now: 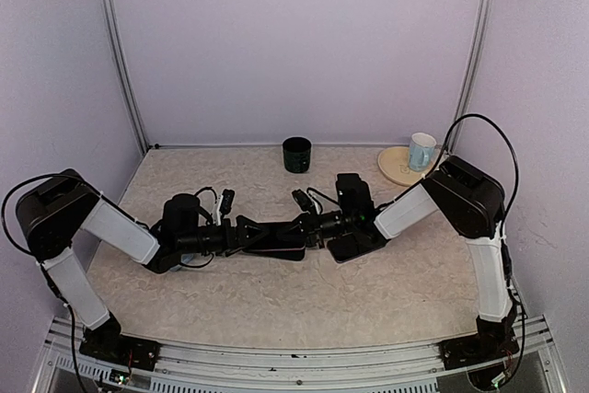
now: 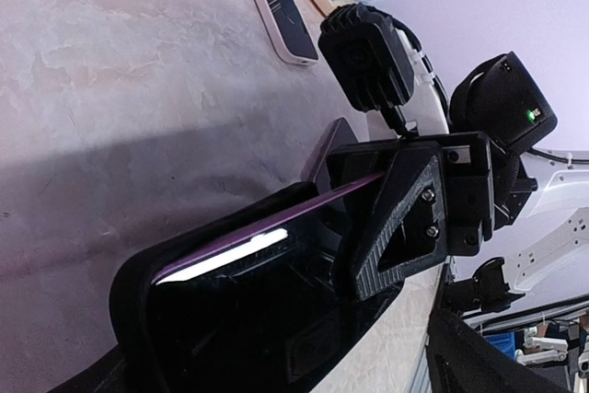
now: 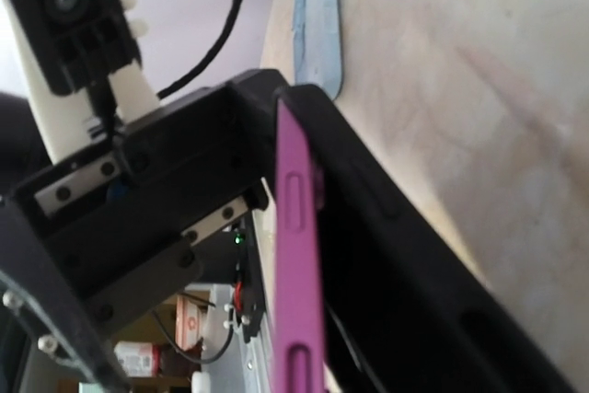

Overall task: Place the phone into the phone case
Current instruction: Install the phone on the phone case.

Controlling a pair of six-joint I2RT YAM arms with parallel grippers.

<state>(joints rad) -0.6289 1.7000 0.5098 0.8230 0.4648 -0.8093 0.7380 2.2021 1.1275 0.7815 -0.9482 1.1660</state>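
Left claw (image 1: pixel 247 233): jaws spread wide around the near end of the black phone case (image 1: pixel 281 242). I cannot tell whether they press on it or merely bracket it.
Right claw (image 1: pixel 311 227): closed, pinching the far end of the purple phone (image 3: pixel 296 255).
Phone: between the two claws, partly inside the case. Its purple side edge stands proud of the case wall, so it looks tilted and not seated.
Case: just ahead of the left claw, slanted, apparently lifted off the desk (image 1: pixel 276 319).
Risk, slip: if the left claw's hold is loose, a push from the right claw would shove the case back instead of seating the phone.
Risk, jam: pressed at this tilt, the phone could wedge against the soft rim or fold it under.
Risk, drop: if either claw lets go early, the unseated phone could fall to the desk.
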